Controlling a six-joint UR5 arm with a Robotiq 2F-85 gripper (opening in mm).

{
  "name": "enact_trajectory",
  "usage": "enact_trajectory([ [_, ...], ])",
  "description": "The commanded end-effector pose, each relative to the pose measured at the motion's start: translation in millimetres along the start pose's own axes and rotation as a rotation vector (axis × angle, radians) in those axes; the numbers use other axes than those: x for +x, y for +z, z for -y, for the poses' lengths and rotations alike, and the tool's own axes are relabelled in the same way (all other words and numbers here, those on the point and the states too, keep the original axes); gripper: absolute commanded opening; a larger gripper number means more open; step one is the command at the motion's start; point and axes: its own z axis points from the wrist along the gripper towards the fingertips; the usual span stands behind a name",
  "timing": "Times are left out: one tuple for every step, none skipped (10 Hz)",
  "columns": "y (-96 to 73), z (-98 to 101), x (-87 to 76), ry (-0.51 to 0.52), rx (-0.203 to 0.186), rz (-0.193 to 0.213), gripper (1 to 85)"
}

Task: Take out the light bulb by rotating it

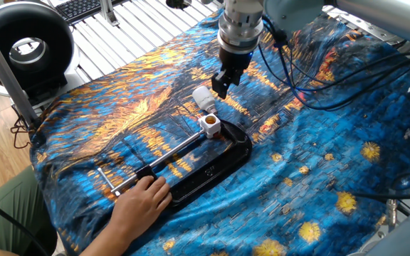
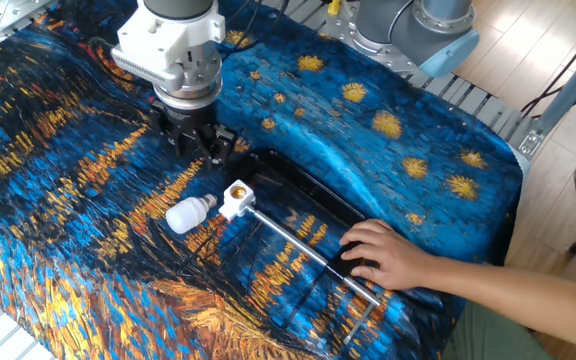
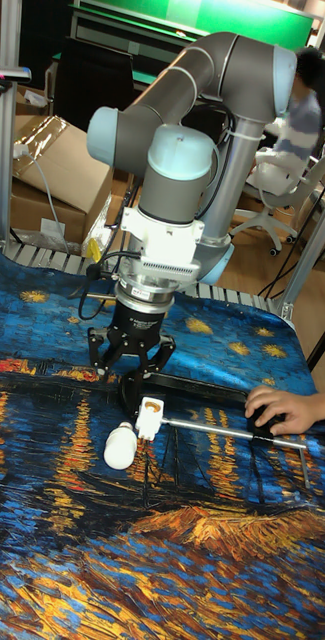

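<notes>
The small white light bulb [image 1: 203, 97] [image 2: 187, 213] [image 3: 120, 446] lies on its side on the blue and orange cloth. Its neck meets the short white socket [image 1: 209, 124] [image 2: 236, 197] [image 3: 150, 414], which sits at the end of a metal rod. My gripper [image 1: 220, 87] [image 2: 198, 150] [image 3: 132, 370] hangs just above and behind the bulb and does not touch it. It is open, with spread fingers and nothing between them.
A person's hand [image 1: 142, 199] [image 2: 388, 255] presses the far end of the rod [image 2: 298, 240] onto a black tray [image 1: 223, 160]. Cables [image 1: 312, 78] trail across the cloth behind the arm. A black round fan [image 1: 25, 44] stands at the back left.
</notes>
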Motion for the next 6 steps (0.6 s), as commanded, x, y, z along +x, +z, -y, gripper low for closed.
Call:
enact_trajectory([
  [0.0,-11.6,-3.0,0.066,-0.043,0.004,51.0],
  [0.7,-10.1,-3.1,0.057,-0.034,0.003,50.0],
  [1.6,-8.9,-3.6,0.05,-0.023,-0.002,49.7],
  [1.2,-8.7,-3.5,0.048,-0.018,-0.008,48.7],
  [1.6,-7.1,-3.9,0.038,-0.011,-0.011,47.7],
  [1.6,-7.2,-3.7,0.035,-0.008,-0.017,46.7],
])
